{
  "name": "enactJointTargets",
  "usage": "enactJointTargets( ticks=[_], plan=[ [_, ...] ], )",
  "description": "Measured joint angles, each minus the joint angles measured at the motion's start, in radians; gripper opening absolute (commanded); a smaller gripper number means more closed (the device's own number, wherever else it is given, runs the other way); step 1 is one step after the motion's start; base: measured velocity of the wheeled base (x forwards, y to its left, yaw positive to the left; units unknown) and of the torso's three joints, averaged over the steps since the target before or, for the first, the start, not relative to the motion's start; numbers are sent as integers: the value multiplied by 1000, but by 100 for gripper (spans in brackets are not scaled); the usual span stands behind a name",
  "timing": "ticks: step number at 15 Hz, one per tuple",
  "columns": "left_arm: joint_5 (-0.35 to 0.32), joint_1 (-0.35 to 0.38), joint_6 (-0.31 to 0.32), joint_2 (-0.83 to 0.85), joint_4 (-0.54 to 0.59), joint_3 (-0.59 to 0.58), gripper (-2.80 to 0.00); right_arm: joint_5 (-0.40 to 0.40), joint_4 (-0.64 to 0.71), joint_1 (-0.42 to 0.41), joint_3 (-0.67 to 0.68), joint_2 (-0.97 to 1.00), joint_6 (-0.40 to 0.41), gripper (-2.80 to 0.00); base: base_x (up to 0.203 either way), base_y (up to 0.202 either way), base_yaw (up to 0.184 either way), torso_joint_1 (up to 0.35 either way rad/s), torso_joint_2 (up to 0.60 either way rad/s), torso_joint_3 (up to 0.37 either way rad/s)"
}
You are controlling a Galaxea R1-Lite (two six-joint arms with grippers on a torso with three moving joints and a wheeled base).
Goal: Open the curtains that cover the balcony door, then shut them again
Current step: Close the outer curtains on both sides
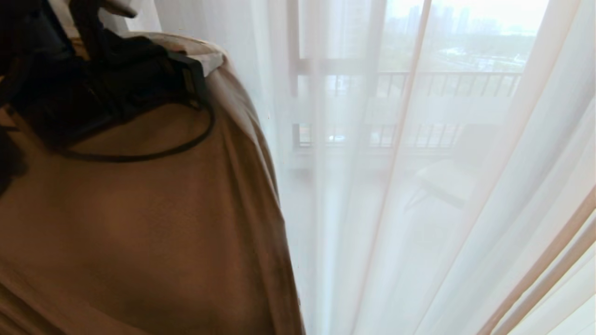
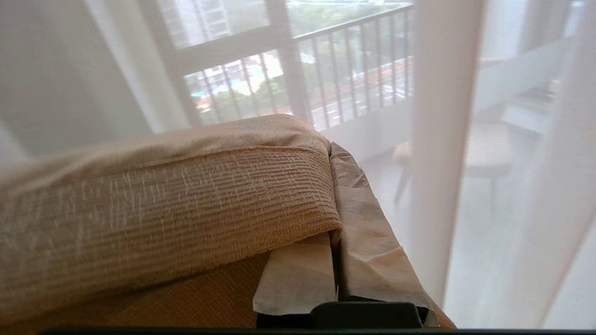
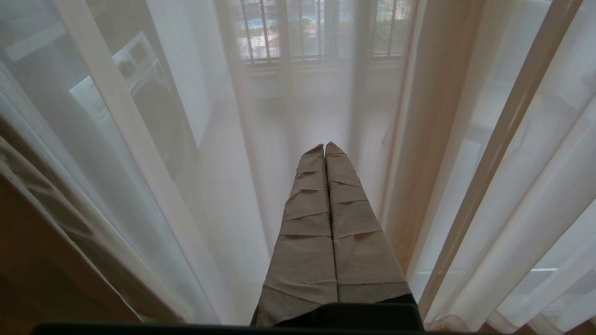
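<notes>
Thick beige curtain (image 1: 139, 223) is bunched at the left, clenched in the left claw (image 2: 333, 260). Sheer white curtain (image 1: 419, 209) is hung across the balcony door (image 1: 298, 93). Right claw (image 3: 325, 151) is clenched on nothing.

Two curtain layers hang at glass: one thick beige woven drape (image 1: 139, 232), one sheer white voile (image 1: 419, 209). Two tape-wrapped tools visible: left tool (image 2: 333, 223), right tool (image 3: 324, 151). One railing (image 1: 447, 77) beyond.
</notes>
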State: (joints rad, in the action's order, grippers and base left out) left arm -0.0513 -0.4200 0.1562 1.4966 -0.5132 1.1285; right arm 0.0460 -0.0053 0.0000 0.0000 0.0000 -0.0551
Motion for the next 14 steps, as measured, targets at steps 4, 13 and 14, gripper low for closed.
enactJointTargets(
  ticks=[4,13,14],
  plan=[
    [-6,195,-7,-70,-5,-49,-280,0,0,-1,0,0,1,-280,0,0,0,0,0,0],
    [-17,409,-49,-136,-3,-88,-280,0,0,0,0,0,0,-280,0,0,0,0,0,0],
    [-18,410,-48,-138,-3,-92,-280,0,0,0,0,0,0,-280,0,0,0,0,0,0]
  ],
)
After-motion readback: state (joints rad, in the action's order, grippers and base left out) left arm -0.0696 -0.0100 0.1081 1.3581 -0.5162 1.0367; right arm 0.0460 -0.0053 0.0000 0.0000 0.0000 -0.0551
